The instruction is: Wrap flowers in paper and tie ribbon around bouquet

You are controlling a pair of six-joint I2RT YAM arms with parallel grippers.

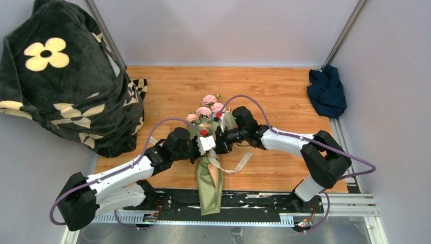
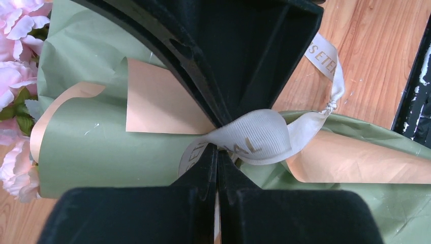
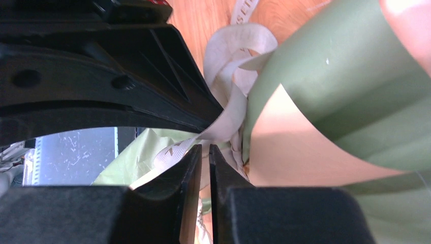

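Bouquet point(image 1: 209, 183) lying mid-table on the wooden table point(image 1: 284, 101), pink flowers point(image 1: 206, 109) at the far end, olive paper point(image 2: 101, 152) tapering nearward, cream ribbon point(image 2: 259, 137) round its middle, left gripper point(image 2: 217, 152) pressed tight on the ribbon, right gripper point(image 3: 209, 152) pinching another ribbon strand beside the paper

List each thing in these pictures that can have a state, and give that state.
flowers: wrapped, blooms showing.
paper: rolled into a cone, lying flat.
ribbon: looped at the cone, one tail loose.
left gripper: shut on the ribbon.
right gripper: shut on the ribbon.
blanket: draped in a heap.
navy cloth: crumpled.
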